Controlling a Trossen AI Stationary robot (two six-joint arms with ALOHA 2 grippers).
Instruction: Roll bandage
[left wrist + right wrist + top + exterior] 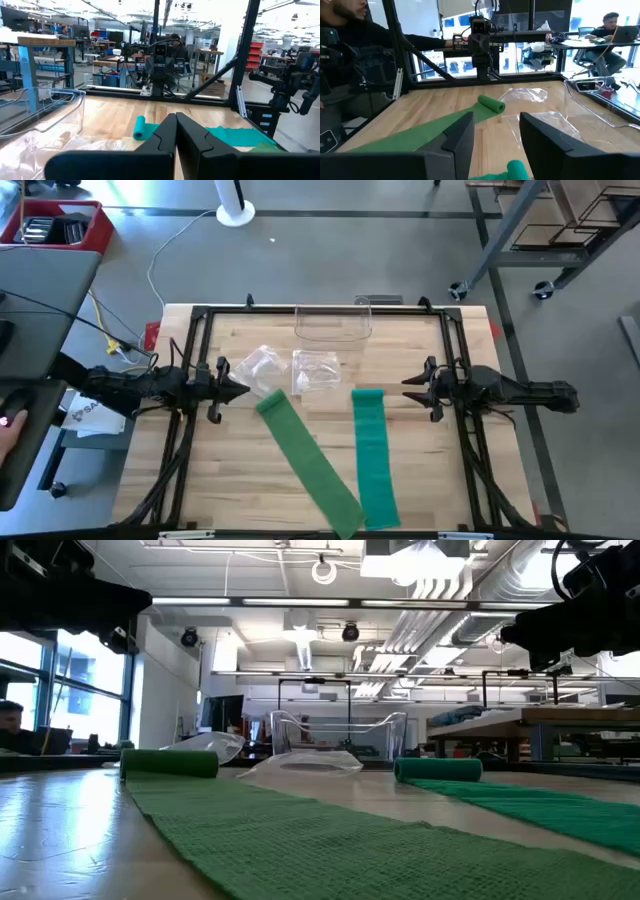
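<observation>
woven cloth bandages [310,460], wood table [230,470]

The high view looks straight down on the whole wooden table [230,480], arms at its left and right edges. The low view sits at tabletop height, very near the green bandage strip [300,840], facing level across the table into the room. The left wrist view looks forward over the left gripper [175,131] across the table to the opposite arm; the right wrist view does the same past the right gripper [496,131]. All four share the table's middle and the clear plastic tray [333,326].
</observation>
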